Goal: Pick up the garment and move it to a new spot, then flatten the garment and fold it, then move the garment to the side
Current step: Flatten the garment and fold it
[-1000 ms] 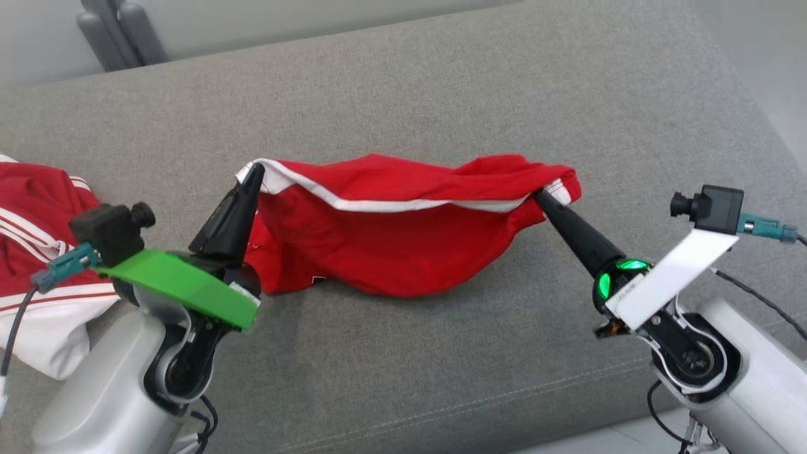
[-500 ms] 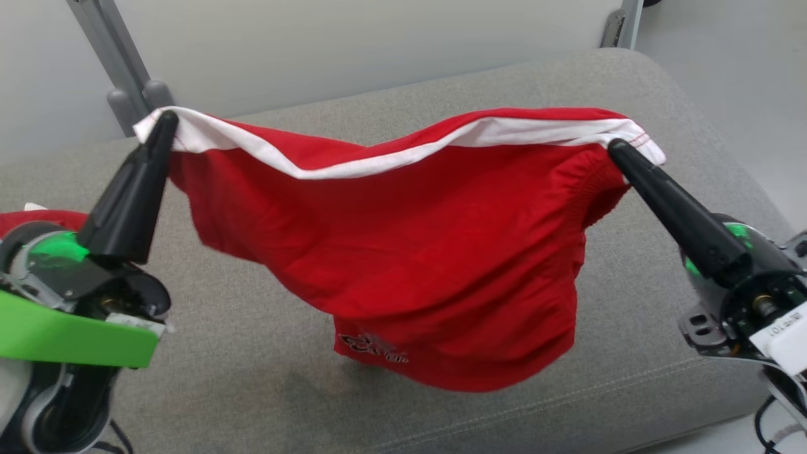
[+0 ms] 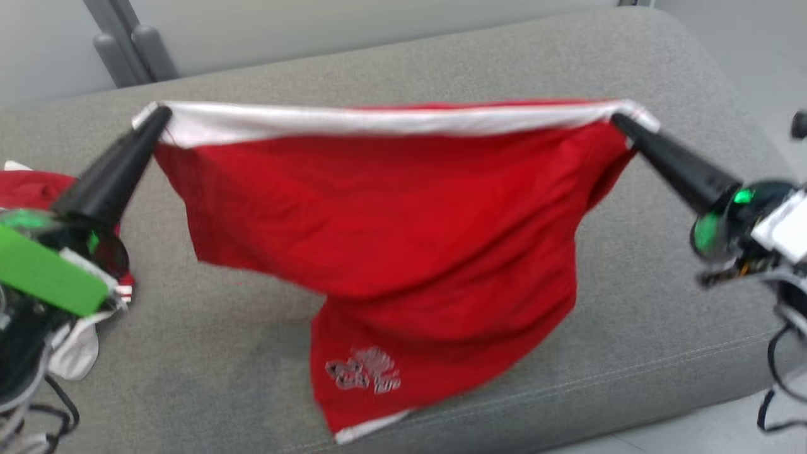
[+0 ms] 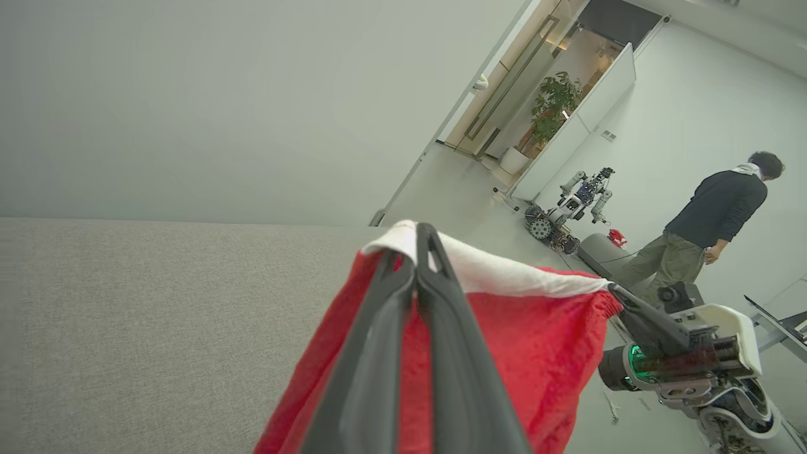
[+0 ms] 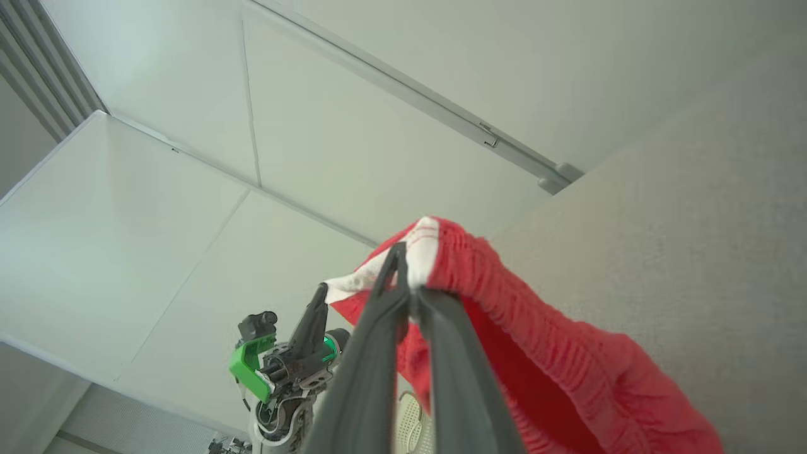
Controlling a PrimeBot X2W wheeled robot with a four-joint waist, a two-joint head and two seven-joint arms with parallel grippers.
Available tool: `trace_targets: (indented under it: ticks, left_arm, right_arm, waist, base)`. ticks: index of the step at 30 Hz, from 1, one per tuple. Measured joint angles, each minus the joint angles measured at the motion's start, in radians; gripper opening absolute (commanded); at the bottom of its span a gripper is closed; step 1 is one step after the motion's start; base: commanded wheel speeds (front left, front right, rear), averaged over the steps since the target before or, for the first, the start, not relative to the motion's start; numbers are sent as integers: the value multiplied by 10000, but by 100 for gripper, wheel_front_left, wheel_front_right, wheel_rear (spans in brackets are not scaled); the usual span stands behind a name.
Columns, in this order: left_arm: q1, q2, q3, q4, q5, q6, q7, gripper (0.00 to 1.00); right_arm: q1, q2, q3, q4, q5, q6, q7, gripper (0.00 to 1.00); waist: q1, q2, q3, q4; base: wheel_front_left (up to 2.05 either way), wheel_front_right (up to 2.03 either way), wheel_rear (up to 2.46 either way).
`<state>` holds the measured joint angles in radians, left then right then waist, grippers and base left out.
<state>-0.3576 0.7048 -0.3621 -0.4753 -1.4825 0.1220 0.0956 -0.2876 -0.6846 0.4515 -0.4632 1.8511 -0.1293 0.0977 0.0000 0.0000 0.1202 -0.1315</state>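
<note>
The garment is a red pair of shorts with a white side stripe and a small white print near one hem. It hangs stretched between both grippers above the grey cushion. My left gripper is shut on the side stripe's leg-hem end, and my right gripper is shut on its waist end. The lower hem trails down toward the cushion's front edge. In the left wrist view my left gripper pinches the white band of the garment. In the right wrist view my right gripper pinches the bunched garment.
Another red and white cloth lies at the cushion's left end, under my left arm. A grey metal frame stands behind the cushion. Far off in the left wrist view stand a person and another robot.
Both grippers have lifted the garment off the cushion and spread apart, pulling the white side stripe taut. The shorts now hang open with the print showing. The head camera has shifted too.
</note>
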Motion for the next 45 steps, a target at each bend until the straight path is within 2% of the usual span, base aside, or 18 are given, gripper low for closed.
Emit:
trace_targets:
  ticks: [3,5,10,14,17,19,21,26,29,34,37,45]
  left_arm:
    - [-1493,-224,56,905,0,0,280,0]
    - [-2524,-627,104,1536,58,-2,270,0]
    - [-4842,-1463,63,2558,1106,-82,-42,0]
    - [-5939,-1609,219,3081,2128,-84,-662,0]
    - [-6051,-1446,42,3106,2794,-123,-945,0]
    - [-5698,-1348,-109,3080,2838,-278,-1058,0]
    - [-4726,-1392,-470,3273,2999,-671,-1442,0]
    - [-1110,-1818,-863,3841,2917,-769,-2322,0]
    - [78,-1994,-769,3969,2481,-765,-2800,0]
    - [795,-2197,-759,3860,2349,-790,-3131,0]
    - [1142,-2205,-744,3528,2311,-878,-3137,0]
    - [2497,-2017,-761,3118,1969,-748,-3135,0]
  right_arm:
    - [-1593,320,-692,1233,-98,-142,-238,0]
    - [-2702,410,-989,2013,-422,-136,-483,0]
    - [-5116,1327,-1200,3565,-1664,-2,-1682,0]
    - [-6534,1983,-773,4008,-2717,54,-2341,0]
    - [-6967,2232,-433,3952,-2917,52,-2500,0]
    - [-6704,2345,-59,3871,-2920,33,-2470,0]
    - [-5869,2456,414,3871,-2924,35,-2460,0]
    - [-2390,2656,1392,4063,-2422,201,-2364,0]
    - [-1197,2681,1482,4082,-2178,416,-2481,0]
    - [-346,2688,1586,4044,-1958,596,-2654,0]
    - [440,2368,1896,3958,-1958,763,-2638,0]
    - [1842,1854,2401,3340,-1820,780,-2435,0]
  waist:
    - [0,0,383,148]
    - [0,0,644,265]
    - [0,0,1323,548]
    - [0,0,1904,659]
    - [0,0,2345,674]
    - [0,0,2640,660]
    - [0,0,2913,632]
    - [1,0,3268,489]
    - [1,0,3175,411]
    - [0,0,2872,366]
    - [0,0,2526,383]
    - [0,0,1920,548]
  base:
    - [0,0,0]
    - [0,0,0]
    - [0,0,0]
    - [0,0,0]
    - [0,0,0]
    - [0,0,0]
    - [0,0,0]
    - [0,0,0]
    - [0,0,0]
    - [0,0,0]
    - [0,0,0]
    - [0,0,0]
